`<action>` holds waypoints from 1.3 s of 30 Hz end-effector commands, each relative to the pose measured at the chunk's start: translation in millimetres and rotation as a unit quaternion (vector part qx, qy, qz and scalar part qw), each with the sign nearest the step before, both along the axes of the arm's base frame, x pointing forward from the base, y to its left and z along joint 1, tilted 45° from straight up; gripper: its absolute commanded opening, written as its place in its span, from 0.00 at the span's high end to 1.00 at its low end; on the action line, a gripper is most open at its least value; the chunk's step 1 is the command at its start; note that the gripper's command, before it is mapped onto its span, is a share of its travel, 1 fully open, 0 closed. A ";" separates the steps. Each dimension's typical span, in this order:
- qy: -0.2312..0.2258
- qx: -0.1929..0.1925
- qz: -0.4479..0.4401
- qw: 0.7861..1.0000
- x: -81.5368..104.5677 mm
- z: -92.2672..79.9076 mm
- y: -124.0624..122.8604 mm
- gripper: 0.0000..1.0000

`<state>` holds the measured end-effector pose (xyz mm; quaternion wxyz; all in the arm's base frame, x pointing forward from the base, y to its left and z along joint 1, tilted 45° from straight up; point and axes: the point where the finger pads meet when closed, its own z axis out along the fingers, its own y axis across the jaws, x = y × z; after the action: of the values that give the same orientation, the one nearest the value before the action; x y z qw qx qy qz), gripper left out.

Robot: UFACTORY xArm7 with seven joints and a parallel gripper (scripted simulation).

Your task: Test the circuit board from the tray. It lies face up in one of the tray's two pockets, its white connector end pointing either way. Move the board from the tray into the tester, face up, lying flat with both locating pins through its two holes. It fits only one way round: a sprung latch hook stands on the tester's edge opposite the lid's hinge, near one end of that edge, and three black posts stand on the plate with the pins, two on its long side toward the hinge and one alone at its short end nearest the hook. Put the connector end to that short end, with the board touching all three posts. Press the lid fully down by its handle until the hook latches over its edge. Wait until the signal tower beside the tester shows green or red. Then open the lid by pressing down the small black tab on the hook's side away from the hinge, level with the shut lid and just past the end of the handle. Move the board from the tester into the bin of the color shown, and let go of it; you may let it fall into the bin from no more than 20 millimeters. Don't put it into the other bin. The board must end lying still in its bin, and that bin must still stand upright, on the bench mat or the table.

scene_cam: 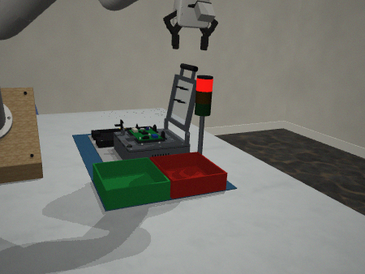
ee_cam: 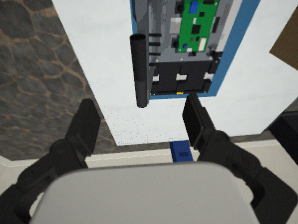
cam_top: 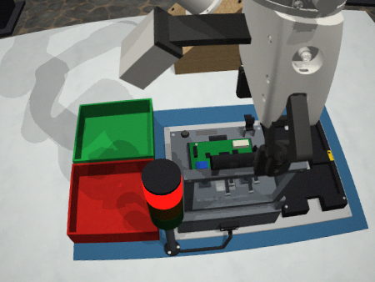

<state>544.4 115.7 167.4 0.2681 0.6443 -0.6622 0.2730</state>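
We see the arm reaching out over the bench with its gripper (scene_cam: pixel 190 41) hanging high above the tester (scene_cam: pixel 152 147), fingers pointing down. The claw is released: its fingers stand spread wide with nothing between them, clear above the lid's handle (scene_cam: pixel 189 66).

The lid (scene_cam: pixel 179 107) stands raised, close to upright, on the tester's far side in the exterior view. On the tester's plate the circuit board (cam_top: pixel 221 152) lies face up, its white connector (cam_top: pixel 241 143) at the end toward the black tray (cam_top: pixel 321 183). The wrist view looks straight down past the black handle bar (ee_cam: pixel 140 70) to the green board (ee_cam: pixel 200 25) below.

Beside the tester, the signal tower (scene_cam: pixel 203 95) shows red on its upper band. The green bin (cam_top: pixel 114 130) and the red bin (cam_top: pixel 110 202) stand side by side, touching, just in front of the tester in the exterior view; both sit upright.

Tester, tray and bins rest on a blue bench mat (cam_top: pixel 350 208) on a white table (scene_cam: pixel 264 215). A wooden block (scene_cam: pixel 18 134) carries the arm's base. Beyond the table edge lies dark patterned floor (scene_cam: pixel 312 154) and a plain beige wall (scene_cam: pixel 284 61).
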 end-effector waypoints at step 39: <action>-0.002 0.001 0.002 1.000 -132.6 -0.6 4.2 0.00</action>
<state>414.7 117.8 165.6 0.2685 0.6441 -0.6622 0.2731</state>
